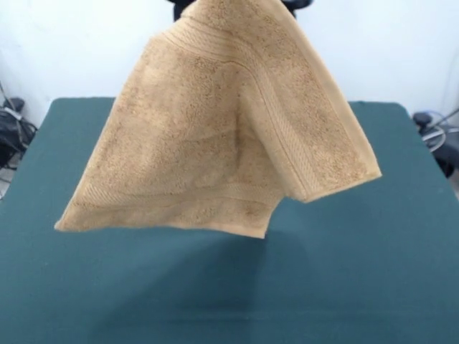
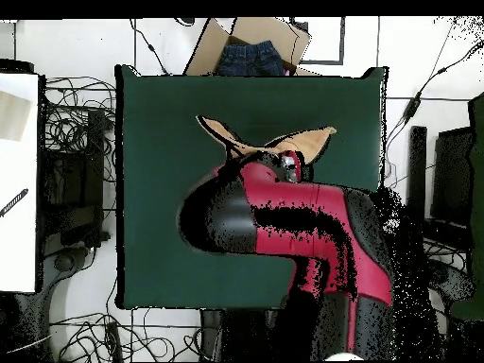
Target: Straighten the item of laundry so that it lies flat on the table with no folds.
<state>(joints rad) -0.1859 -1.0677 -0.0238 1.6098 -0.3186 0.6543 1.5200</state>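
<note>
Spanning most of both views, the desk (image 1: 401, 272) is a dark green felt-like surface, much larger than the cloth above it.

Arm (image 2: 312, 236): red and black, reaching from the bottom of the overhead view over the desk's middle.

Item of laundry (image 1: 208, 143): a tan-orange terry towel, suspended above the desk from its top at the upper edge of the front view. It hangs in a rough tent shape, one flap folded forward on the right, its lower edge and corners clear of the surface. Woven border bands run along the edges.

End effector (image 2: 288, 163): its tip is not clearly seen in either view, but it is closed on the towel. Judging by the hang, it carries the towel by a pinched point near the top.

Handling assessment: soft, limp and light; it drapes and folds under its own weight and offers no stiffness. The terry pile should resist slipping. Best holds would be a corner or a border band, so the body can be dragged flat.

Markings: no tag, brand or writing is legible in either view.
</note>
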